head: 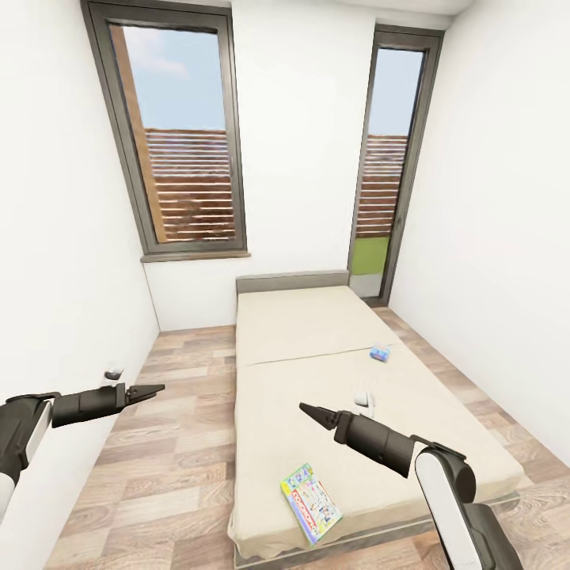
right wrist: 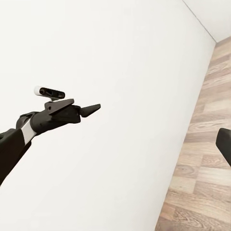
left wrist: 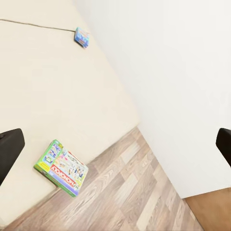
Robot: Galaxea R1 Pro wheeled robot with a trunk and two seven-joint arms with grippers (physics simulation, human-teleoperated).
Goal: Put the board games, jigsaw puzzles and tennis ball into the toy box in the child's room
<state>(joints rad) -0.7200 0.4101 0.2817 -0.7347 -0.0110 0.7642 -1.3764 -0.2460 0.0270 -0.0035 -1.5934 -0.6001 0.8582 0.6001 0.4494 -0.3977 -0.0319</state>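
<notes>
I'm at the bed (head: 317, 372), fetching its board games. Both my grippers look open and empty (left gripper (head: 154, 389), right gripper (head: 309, 410)). The green-edged game (head: 310, 503) lies at six o'clock; the blue game (head: 381, 352) at four o'clock. Next: lower the right gripper toward the green one.
</notes>
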